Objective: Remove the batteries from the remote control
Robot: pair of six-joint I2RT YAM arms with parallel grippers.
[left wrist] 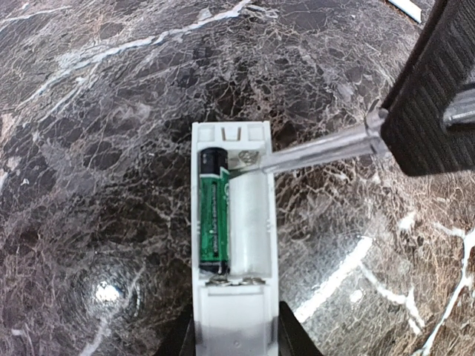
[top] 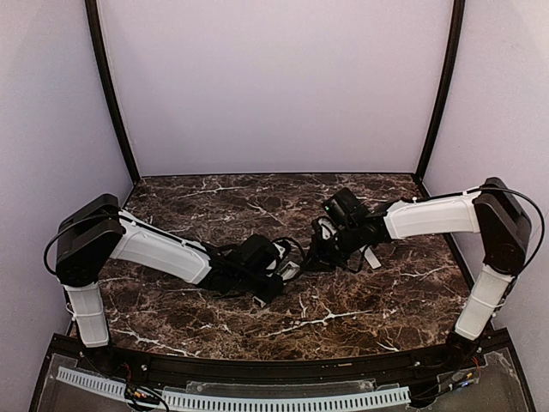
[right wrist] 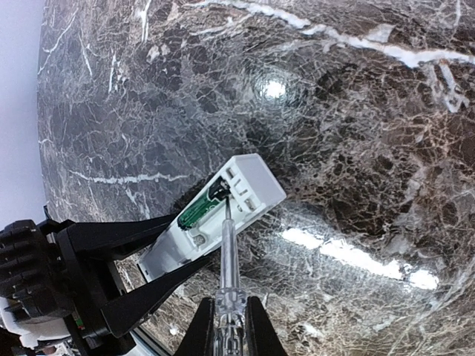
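My left gripper (left wrist: 236, 335) is shut on the white remote control (left wrist: 234, 311) and holds it with its back up. The open compartment holds one green battery (left wrist: 214, 222) in its left slot, and the slot beside it is bare. My right gripper (right wrist: 230, 330) is shut on a clear-handled screwdriver (right wrist: 226, 256). The screwdriver's tip touches the black end of the battery (right wrist: 199, 209) inside the remote (right wrist: 256, 178). In the top view the two grippers meet at mid-table, the left (top: 286, 270) and the right (top: 319, 249).
A thin pale strip (top: 371, 257) lies on the dark marble table (top: 214, 206) just right of the right gripper, and its end shows in the left wrist view (left wrist: 410, 7). Pale walls stand on three sides.
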